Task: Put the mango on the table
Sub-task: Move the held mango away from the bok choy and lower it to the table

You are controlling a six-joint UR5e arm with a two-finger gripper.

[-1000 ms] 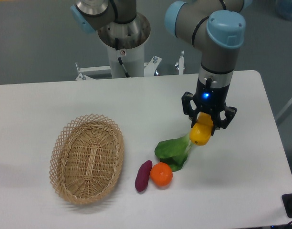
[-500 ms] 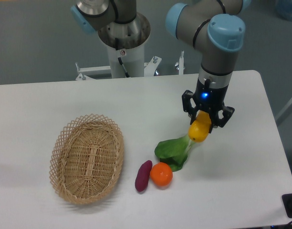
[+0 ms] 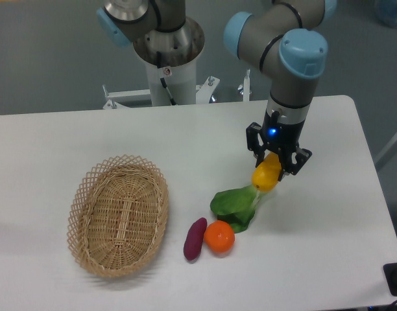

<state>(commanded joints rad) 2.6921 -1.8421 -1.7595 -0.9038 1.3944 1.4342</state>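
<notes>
Mango (image 3: pixel 266 177) hung clamped by its upper end in the gripper (image 3: pixel 274 166) above the table (image 3: pixel 328 220); smooth, rounded, probably slippery and firm, better held mid-body.

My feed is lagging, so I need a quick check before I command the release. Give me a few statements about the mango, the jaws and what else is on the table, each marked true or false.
1. The gripper has its jaws shut on the mango. True.
2. The mango lies inside the wicker basket. False: the basket holds nothing, and the mango is in the jaws, well to the basket's right.
3. The purple sweet potato and the orange fruit lie side by side on the table. True.
4. The leafy green vegetable is in the basket. False: it lies on the table, just below and left of the mango.
5. The jaws hang over the table's left edge. False: they are over its right half.
</notes>
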